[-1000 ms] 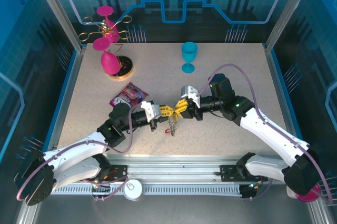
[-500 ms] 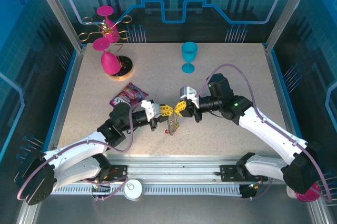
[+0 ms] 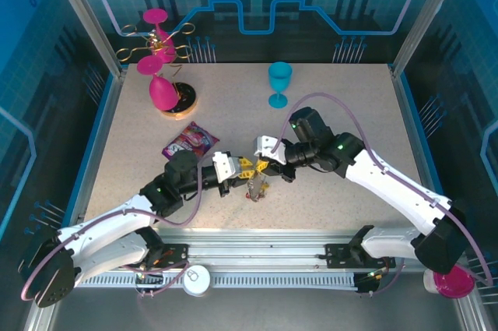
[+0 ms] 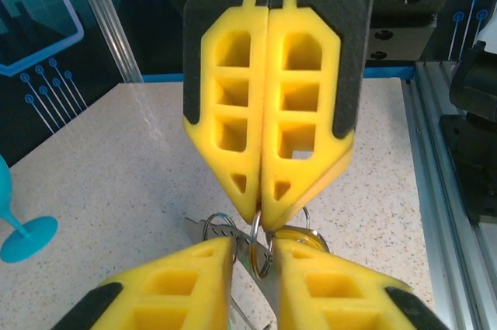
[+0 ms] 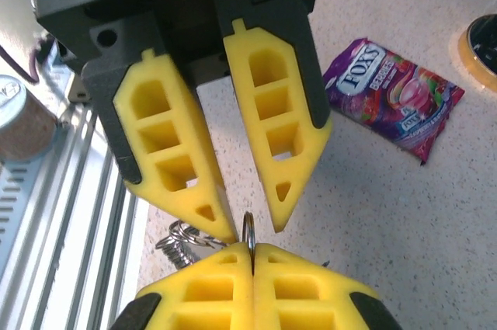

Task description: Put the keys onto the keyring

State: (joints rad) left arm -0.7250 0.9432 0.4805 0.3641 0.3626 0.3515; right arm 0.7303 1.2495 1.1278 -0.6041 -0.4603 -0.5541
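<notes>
Pinching the keyring [image 5: 248, 229] edge-on, the right hand [image 5: 251, 251] is clenched on it; the left hand [image 4: 252, 246], meeting it tip to tip, stands slightly parted, the keys [image 3: 255, 187] hanging just below both.

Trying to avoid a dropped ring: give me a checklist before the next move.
1. Right end effector shut on the ring: ok.
2. Left end effector open, fingers either side of the ring: ok.
3. Keys threaded on the ring: cannot tell; metal bunches beneath the fingers.
4. Packet clear of both arms: ok.
5. Goblet well away: ok.
</notes>
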